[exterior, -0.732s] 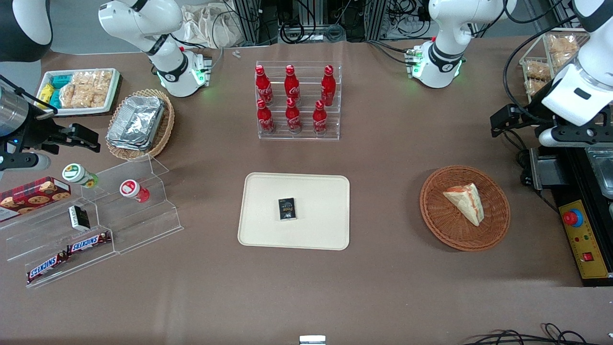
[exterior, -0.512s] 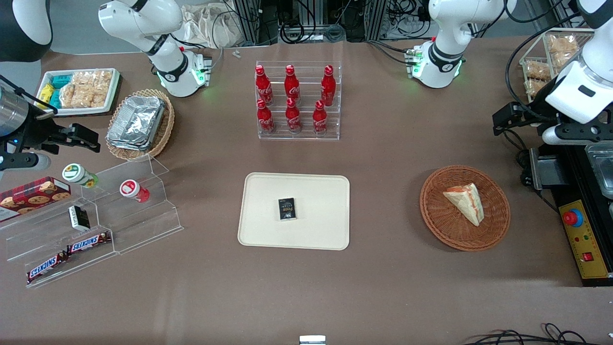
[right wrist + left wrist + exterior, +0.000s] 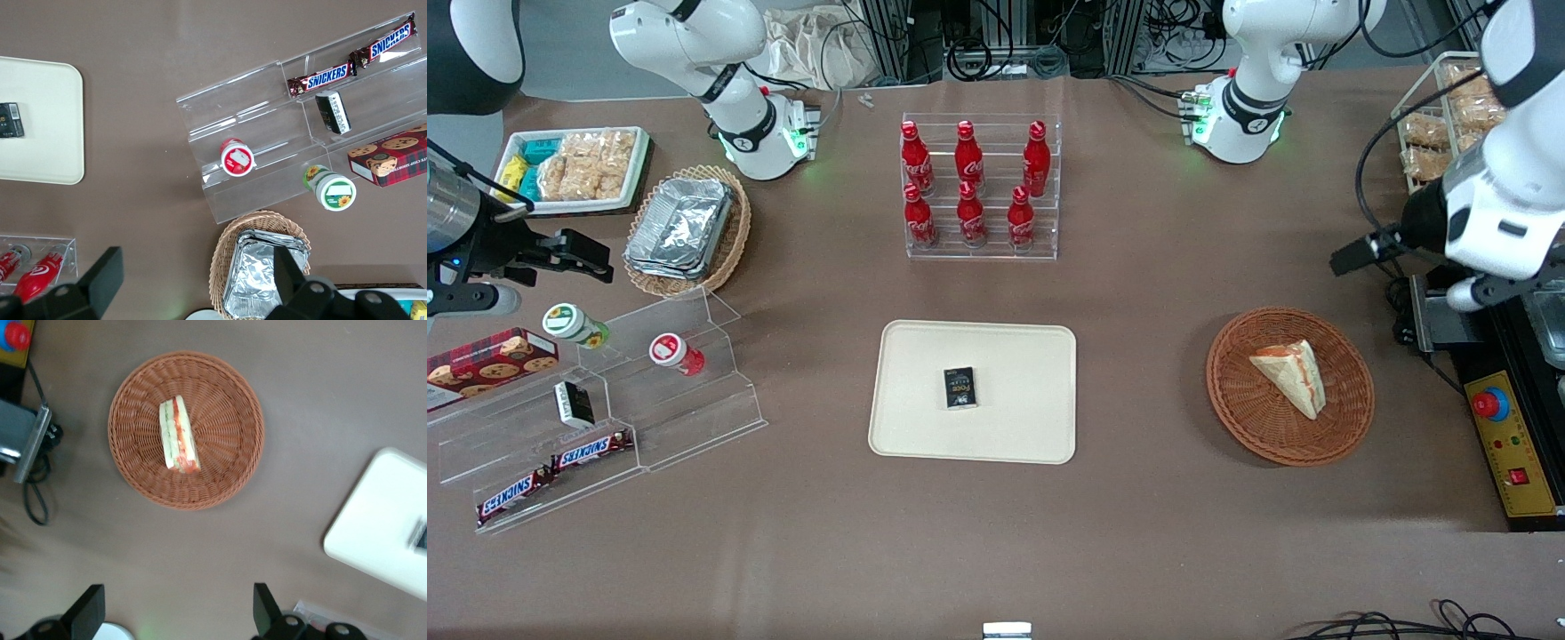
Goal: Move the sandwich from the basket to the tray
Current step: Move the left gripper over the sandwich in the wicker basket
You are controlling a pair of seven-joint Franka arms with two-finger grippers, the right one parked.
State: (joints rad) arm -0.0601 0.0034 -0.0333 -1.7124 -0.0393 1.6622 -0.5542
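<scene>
The sandwich (image 3: 1289,378) (image 3: 178,435), a wedge of white bread with red and green filling, lies in the round reddish-brown basket (image 3: 1254,418) (image 3: 227,453). The cream tray (image 3: 925,427) (image 3: 373,527) lies flat at the table's middle, toward the parked arm's end from the basket, with a small black box (image 3: 959,388) on it. My left gripper (image 3: 1480,289) (image 3: 177,613) hangs high over the table edge at the working arm's end, farther from the front camera than the basket. It is open wide, with nothing between its fingers.
A clear rack of red cola bottles (image 3: 978,191) stands farther from the front camera than the tray. A control box with a red button (image 3: 1494,404) and cables lie beside the basket. A clear stepped shelf with snacks (image 3: 605,400) and a foil-filled tan basket (image 3: 685,231) stand at the parked arm's end.
The left arm's wrist has turned and dropped a little nearer the front camera, toward the basket. Sandwich, basket and tray have not moved.
</scene>
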